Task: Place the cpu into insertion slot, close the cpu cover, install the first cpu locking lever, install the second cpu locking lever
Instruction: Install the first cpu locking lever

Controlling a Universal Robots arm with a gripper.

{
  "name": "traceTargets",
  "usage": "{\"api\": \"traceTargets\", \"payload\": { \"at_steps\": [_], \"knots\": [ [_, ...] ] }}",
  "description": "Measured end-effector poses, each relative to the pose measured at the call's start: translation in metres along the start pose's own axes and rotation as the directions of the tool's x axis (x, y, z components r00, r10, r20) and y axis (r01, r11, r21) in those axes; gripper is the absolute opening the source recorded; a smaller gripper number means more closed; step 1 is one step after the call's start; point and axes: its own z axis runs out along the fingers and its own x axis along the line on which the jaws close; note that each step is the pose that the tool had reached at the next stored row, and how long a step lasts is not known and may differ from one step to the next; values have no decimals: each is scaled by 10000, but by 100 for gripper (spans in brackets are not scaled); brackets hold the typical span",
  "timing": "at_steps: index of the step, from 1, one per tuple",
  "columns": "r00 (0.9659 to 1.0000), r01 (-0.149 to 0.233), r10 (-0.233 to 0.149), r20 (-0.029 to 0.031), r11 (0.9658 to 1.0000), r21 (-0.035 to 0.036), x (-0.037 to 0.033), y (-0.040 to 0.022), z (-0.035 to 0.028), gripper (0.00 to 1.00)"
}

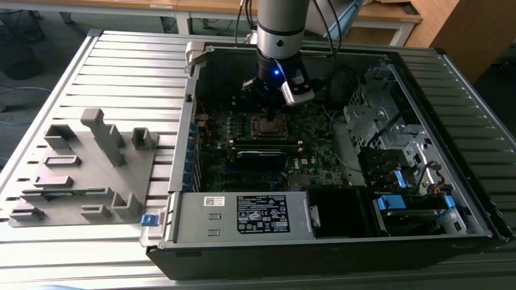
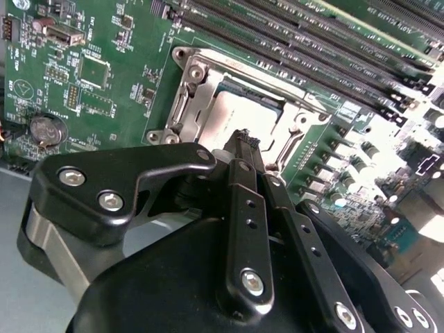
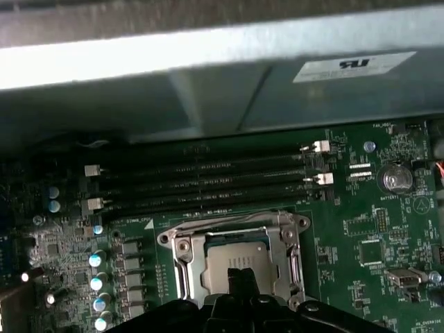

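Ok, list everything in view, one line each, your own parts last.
table: one, grey slatted metal, under everything
computer case: one, black, lying open on the table
rack: one, grey, on the table, exterior view's left of the case
circuit board: one, green, inside the case
cover: one, silvery frame, flat on the board
chip: one, silver-beige, in the cover's window
memory slots: at least four, black, beside the cover
coin battery: one, silver, on the board
arm: one, silver and black, above the chip
fingers: two, black, shut, tips over the chip

The cpu (image 3: 230, 255) lies flat inside the lowered cpu cover (image 3: 183, 267), the black end effector (image 3: 240, 279) overlapping its near edge.
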Motion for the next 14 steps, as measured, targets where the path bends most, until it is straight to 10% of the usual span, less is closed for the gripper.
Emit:
{"api": "traceTargets", "payload": {
  "at_steps": [14],
  "knots": [
    [10000, 0, 0, 0, 10000, 2, -4, -10, -52, 11]
  ]
}}
